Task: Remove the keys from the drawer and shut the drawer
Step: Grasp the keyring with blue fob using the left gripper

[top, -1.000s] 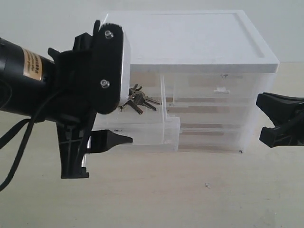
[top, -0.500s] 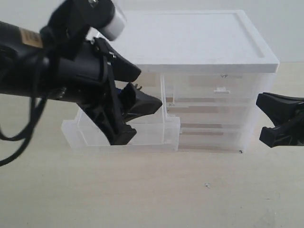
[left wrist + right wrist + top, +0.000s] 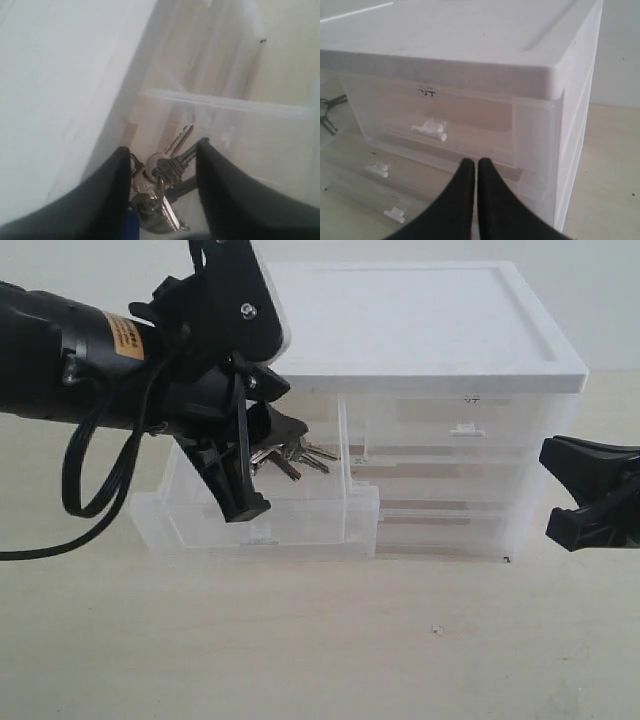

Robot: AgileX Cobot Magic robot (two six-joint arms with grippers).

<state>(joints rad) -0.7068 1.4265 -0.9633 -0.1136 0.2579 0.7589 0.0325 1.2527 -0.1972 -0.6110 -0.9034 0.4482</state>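
Note:
The drawer (image 3: 260,528) stands pulled out at the left of the white cabinet (image 3: 400,320). The keys (image 3: 302,453) lie inside it near the back, silver-grey on a ring. My left gripper (image 3: 277,470) reaches down into the drawer and is open. In the left wrist view the keys (image 3: 164,170) lie between its two black fingers (image 3: 107,195), with a bit of the blue tag (image 3: 131,227) beside one finger. My right gripper (image 3: 560,490) hovers to the right of the cabinet, shut (image 3: 476,165) on nothing.
The twin half-width drawer (image 3: 429,131) with its white tab handle sits shut beside the open one. Full-width translucent drawers (image 3: 450,525) lie below. The cabinet stands on a pale tabletop (image 3: 400,640). A black cable (image 3: 80,490) hangs from the left arm.
The left gripper moved level over the drawer, tipped over its front wall and now straddles the keys. The right gripper has stayed still.

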